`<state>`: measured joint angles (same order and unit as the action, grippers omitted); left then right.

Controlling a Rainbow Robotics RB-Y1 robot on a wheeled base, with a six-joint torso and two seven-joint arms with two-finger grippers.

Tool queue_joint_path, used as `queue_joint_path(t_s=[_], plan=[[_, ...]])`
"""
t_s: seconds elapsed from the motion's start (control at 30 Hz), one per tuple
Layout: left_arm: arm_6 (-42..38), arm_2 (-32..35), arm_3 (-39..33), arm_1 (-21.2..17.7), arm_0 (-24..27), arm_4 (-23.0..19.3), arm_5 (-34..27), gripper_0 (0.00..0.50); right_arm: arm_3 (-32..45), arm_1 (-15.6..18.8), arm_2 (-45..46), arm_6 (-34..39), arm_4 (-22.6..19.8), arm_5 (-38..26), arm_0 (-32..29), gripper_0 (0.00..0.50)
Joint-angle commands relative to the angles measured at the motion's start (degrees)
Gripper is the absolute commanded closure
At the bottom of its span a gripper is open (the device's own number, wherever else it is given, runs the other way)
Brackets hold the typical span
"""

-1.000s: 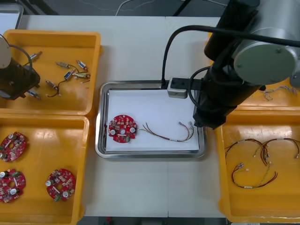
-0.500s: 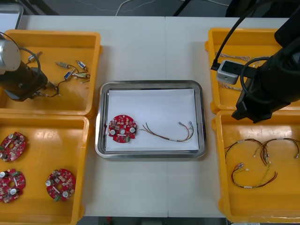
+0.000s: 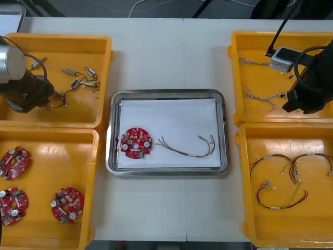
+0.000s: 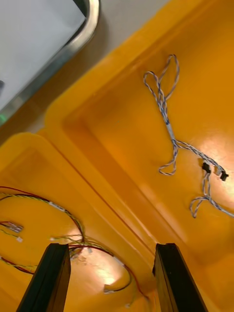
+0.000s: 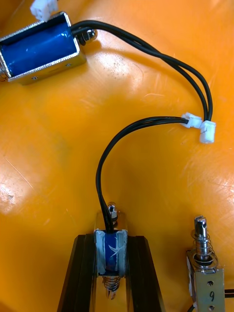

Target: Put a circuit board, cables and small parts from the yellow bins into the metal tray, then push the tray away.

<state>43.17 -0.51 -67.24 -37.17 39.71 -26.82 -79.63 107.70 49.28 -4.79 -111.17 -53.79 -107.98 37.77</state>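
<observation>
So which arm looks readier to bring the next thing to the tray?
Probably left: the left fingers are shut on a small metal part in its yellow bin; the right fingers stand open and empty over the cable bins.

We hold our left gripper (image 5: 111,249) low, well to the left of the metal tray (image 3: 166,94) and level with its far edge, where its fingers (image 5: 84,273) pinch a small metal part (image 5: 111,228) between them. Our right gripper (image 4: 112,253) hangs to the tray's right, also level with that far edge, fingers (image 4: 171,278) wide apart and gripping nothing.
</observation>
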Motion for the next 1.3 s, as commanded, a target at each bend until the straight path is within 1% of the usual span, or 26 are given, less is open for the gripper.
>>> queue_joint_path(t_s=[0.03, 0.1, 0.2, 0.33, 0.43, 0.47, 0.57, 0.73, 0.87, 1.0, 1.17, 1.3], plan=[[-2.74, 1.56, -0.44, 0.52, -0.15, 0.54, 0.17, 0.5, -4.43, 1.78, 4.08, -7.4, 1.67, 1.63, 0.03, 0.0], [-2.48, 1.65, -0.53, 0.43, -0.24, 0.36, 0.09, 0.5, -6.28, 1.78, 4.87, -10.3, 2.02, 2.25, 0.03, 0.0], [-1.69, 1.65, -2.11, -0.54, -0.15, 0.01, -1.76, 0.5, -9.53, 1.78, 5.84, -14.61, 2.64, 3.39, 0.03, 0.0], [-0.9, 1.65, -7.12, -2.12, -0.15, -0.87, -7.3, 0.5, -13.57, 1.96, 6.72, -20.49, 3.69, 5.15, -0.06, 0.0], [-0.63, 1.74, -10.37, -3.09, -0.24, -2.54, -10.73, 0.5, -15.86, 2.14, 7.07, -24.01, 4.66, 6.73, -0.06, 0.0], [-0.54, 1.82, -12.3, -3.61, -0.24, -2.89, -12.75, 0.5, -17.09, 2.31, 7.16, -25.94, 5.19, 7.7, 0.03, 0.0], [-0.28, 1.82, -16.52, -4.4, -0.33, -3.15, -17.05, 0.5, -19.72, 2.49, 7.25, -29.46, 5.89, 9.81, -0.06, 0.0], [0.16, 1.82, -22.85, -5.72, -0.24, -4.03, -22.94, 0.5, -24.2, 2.93, 7.25, -35.7, 6.59, 14.03, 0.03, 0.0], [0.33, 1.82, -28.21, -6.16, -0.24, -5.52, -27.25, 0.5, -28.6, 3.28, 7.25, -40.53, 6.33, 16.84, 0.47, 0.0], [0.51, 1.82, -31.38, -6.16, -0.24, -7.55, -29.62, 0.5, -32.03, 3.63, 7.33, -43.83, 6.15, 18.16, 1.52, 0.0], [1.21, 1.74, -35.59, -6.43, -0.24, -10.97, -30.37, 0.5, -36.6, 3.72, 7.33, -43.83, 6.15, 20.88, 2.84, 0.0], [2.18, 1.38, -39.29, -6.6, -0.24, -13.87, -30.37, 0.5, -39.5, 3.72, 7.33, -43.83, 5.98, 25.1, 3.01, 0.0]])
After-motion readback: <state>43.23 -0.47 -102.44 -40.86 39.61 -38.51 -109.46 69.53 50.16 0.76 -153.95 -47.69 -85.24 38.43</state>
